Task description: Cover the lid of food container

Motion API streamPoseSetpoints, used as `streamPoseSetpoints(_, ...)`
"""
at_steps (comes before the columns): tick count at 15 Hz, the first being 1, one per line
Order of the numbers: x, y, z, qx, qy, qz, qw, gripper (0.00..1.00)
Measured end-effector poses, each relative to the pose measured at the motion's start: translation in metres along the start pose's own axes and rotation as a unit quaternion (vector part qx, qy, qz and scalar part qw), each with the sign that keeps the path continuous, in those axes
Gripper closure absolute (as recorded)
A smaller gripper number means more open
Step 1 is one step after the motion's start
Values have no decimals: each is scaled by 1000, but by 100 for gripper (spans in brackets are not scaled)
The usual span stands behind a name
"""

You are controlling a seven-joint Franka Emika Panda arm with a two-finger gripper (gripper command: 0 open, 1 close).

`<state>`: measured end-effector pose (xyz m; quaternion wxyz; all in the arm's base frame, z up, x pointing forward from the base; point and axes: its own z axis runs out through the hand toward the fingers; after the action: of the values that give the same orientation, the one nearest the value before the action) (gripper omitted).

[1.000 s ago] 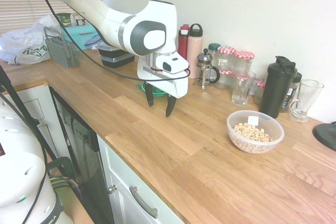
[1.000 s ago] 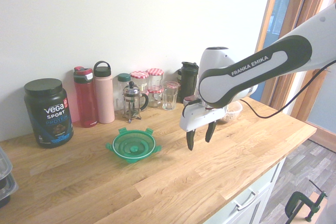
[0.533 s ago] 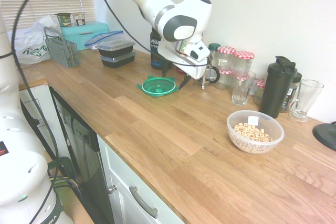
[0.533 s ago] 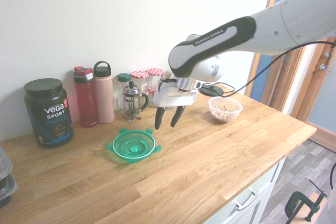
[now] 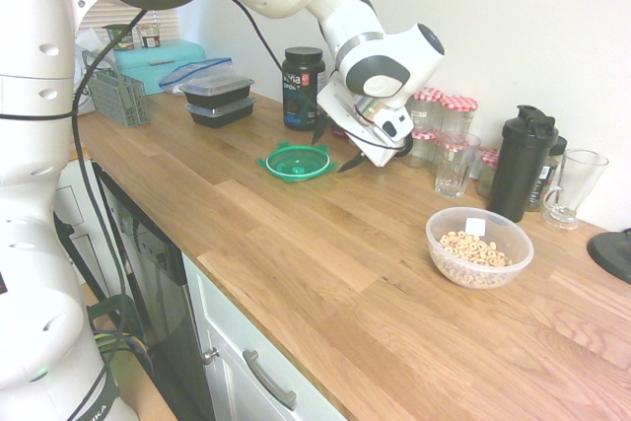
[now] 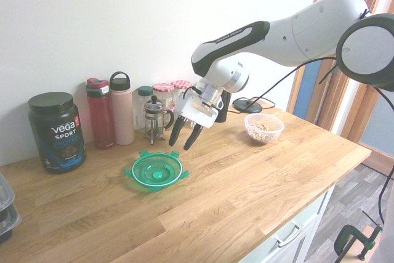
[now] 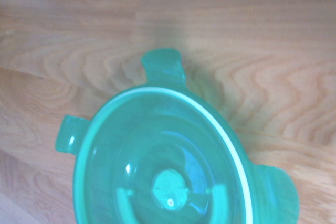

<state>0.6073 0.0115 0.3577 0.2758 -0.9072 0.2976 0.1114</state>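
The pincer hangs with its two dark fingers spread wide and nothing between them, tilted steeply downward just above and beside the green lid. In the first exterior view the pincer sits at the lid's wall-side edge, not touching it.

The lid lies on the wooden surface with its hollow side up, its four snap tabs sticking out around the rim. The wrist view shows the lid close up, with its pale rim ring and a small knob at the centre. The food container, a round clear bowl holding cereal rings, stands well apart from the lid further along the surface; it is uncovered.

The step in hand looks like the reach for the lid. To do it well, the arm should probably centre one finger inside the rim and one outside, or straddle a tab, then come down squarely so that the thin plastic does not skid across the smooth wood. A grip near the edge risks tipping the lid as it lifts.

Behind the lid stand a French press, a pink bottle, a red bottle and a black protein tub, all near enough to be knocked by a wide swing.
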Motion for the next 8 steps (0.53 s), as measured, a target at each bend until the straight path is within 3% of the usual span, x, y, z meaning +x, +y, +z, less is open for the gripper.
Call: streamPoseSetpoints(8, 17, 9, 39, 31, -66, 41, 997, 0)
